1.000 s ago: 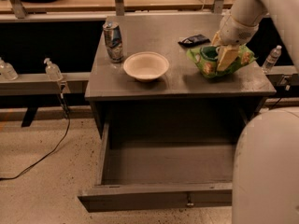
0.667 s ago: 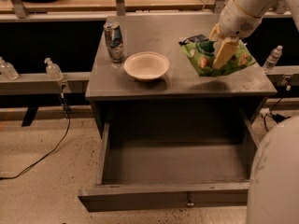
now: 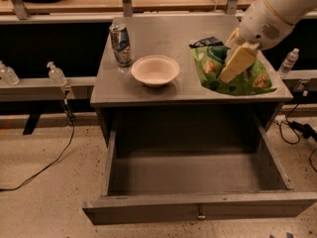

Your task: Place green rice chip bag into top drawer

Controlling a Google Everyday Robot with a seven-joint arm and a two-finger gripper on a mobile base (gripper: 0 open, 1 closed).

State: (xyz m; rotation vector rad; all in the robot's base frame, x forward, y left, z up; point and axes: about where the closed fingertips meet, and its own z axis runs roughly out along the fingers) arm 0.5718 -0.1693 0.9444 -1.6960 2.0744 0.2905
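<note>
Camera view: my gripper (image 3: 232, 69) is over the right front corner of the desk (image 3: 173, 33), with my white arm reaching in from the upper right. The fingers are clamped on the green rice chip bag (image 3: 250, 83), one pale finger (image 3: 238, 61) slanting across its face. The bag sits tilted at that corner, and I cannot tell whether its bottom edge touches the desktop. Just behind it, toward the back left, lies a small black packet (image 3: 207, 42). A pale bowl (image 3: 155, 70) stands near the middle of the front edge, and a drinks can (image 3: 120, 43) is upright by the left edge. Below the desktop the top drawer (image 3: 148, 209) is pulled wide open, with a small latch (image 3: 201, 214) at the centre of its front panel.
</note>
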